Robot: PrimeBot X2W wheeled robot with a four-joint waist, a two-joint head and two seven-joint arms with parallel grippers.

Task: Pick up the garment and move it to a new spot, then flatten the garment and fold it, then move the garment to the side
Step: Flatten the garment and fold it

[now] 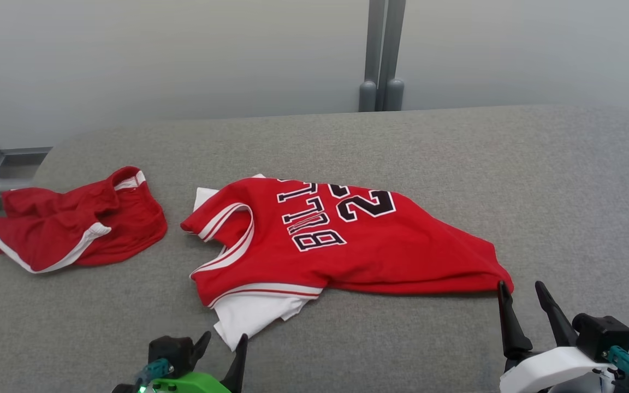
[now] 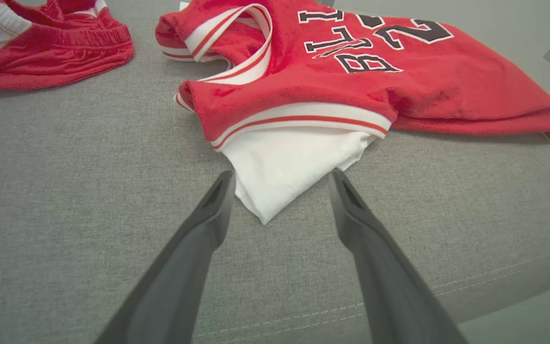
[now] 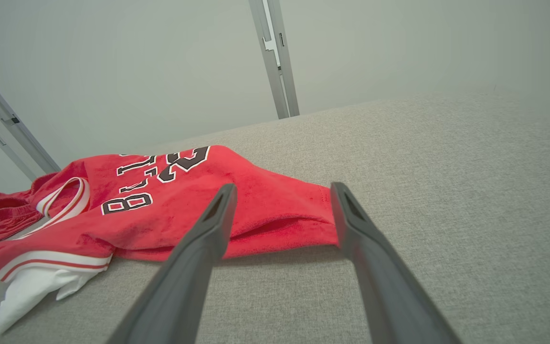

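Jersey: we see the red jersey (image 1: 358, 245) lying on the grey table (image 1: 456, 153), near its middle, with the lettering and number facing up. The collar end lies toward the robot's left and the hem toward its right. It is not flat, and folds run along the near edge.
White cloth: a white cloth (image 1: 249, 316) sticks out from under the jersey's striped edge at the near left and ends in a point on the table.
Left arm: we see the left gripper (image 1: 224, 337) low at the table's near side, its fingers aimed forward at the white cloth. The jaws stand wide apart and grip nothing. In the left wrist view the cloth's point lies between the two fingertips. We cannot tell whether either finger touches it.
Right arm: we see the right gripper (image 1: 521, 286) at the near right, its fingers reaching forward to the jersey's hem corner. The jaws stand wide apart and hold nothing. In the right wrist view the hem end sits between the fingertips, close to the right-hand one.
Shorts: red shorts (image 1: 79, 224) lie crumpled at the table's left, apart from the jersey.
Behind: a grey post (image 1: 383, 54) rises beyond the far edge.
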